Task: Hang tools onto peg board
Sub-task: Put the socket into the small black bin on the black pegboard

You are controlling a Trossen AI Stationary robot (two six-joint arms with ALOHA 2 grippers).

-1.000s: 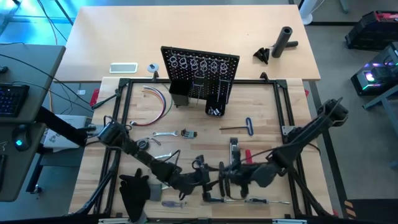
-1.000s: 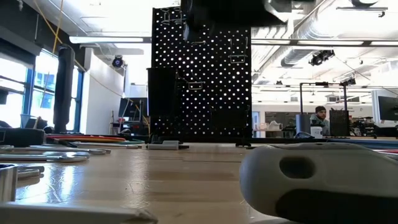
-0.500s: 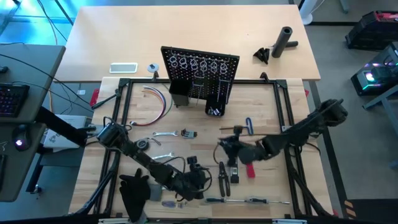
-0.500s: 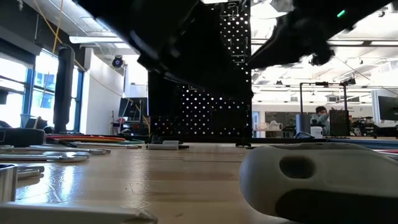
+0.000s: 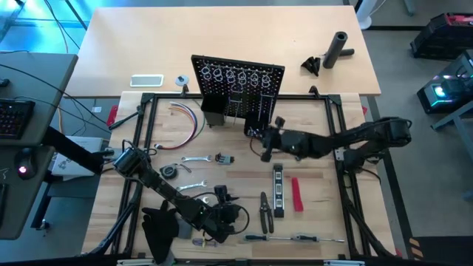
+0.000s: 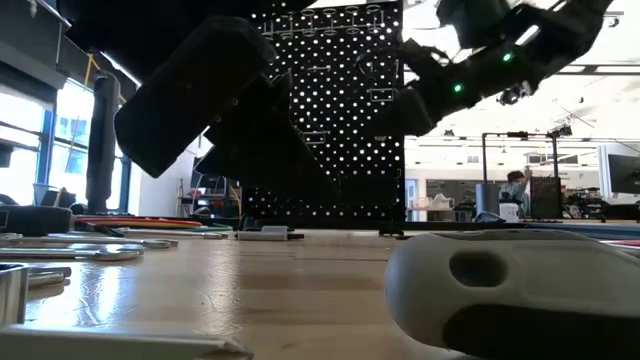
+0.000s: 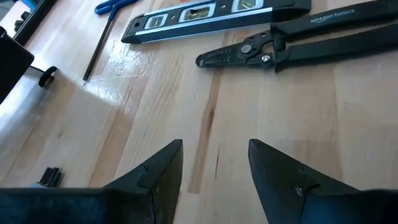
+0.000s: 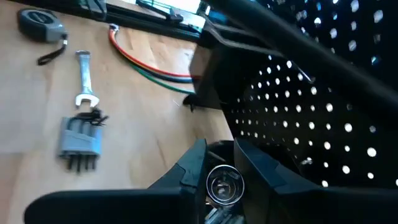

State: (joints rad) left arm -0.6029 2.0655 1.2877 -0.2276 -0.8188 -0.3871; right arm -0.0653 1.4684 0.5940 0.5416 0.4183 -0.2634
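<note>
The black peg board [image 5: 236,87] stands upright at the table's far middle, with silver rings along its top and black bins at its foot; the right wrist view shows it close up [image 8: 298,112]. My right gripper [image 5: 264,145] [image 8: 222,168] is raised just in front of its right bin [image 5: 255,131], shut on a small silver piece. My left gripper [image 5: 235,215] [image 7: 214,158] is open, low over bare wood near the near edge. Black-handled pliers [image 7: 298,46], the black-yellow level [image 5: 278,189], a red-handled tool [image 5: 295,194] and a blue-handled tool [image 7: 115,5] lie flat on the table. My right gripper pinches a small shiny round silver piece [image 8: 224,185] between its two fingers; only this round end shows, and the rest is hidden by the fingers. The fingers reach in roughly level from the table's right. The piece is lifted clear of the table, close to the peg board's foot.
A tape measure [image 8: 36,20], a silver wrench [image 8: 83,78], a grey block with black prongs [image 8: 79,144] and coloured wires [image 5: 188,118] lie left of the board. Black cloth [image 5: 159,225] sits at the near left, screwdrivers [image 5: 295,238] along the near edge, a black cylinder [image 5: 338,48] far right.
My right gripper has come down a little from above the tool cluster near the near edge and travelled toward the far edge, up to the peg board's foot. My left gripper has drawn back a little toward the table's left. The level, pliers and red-handled tool now lie uncovered.
</note>
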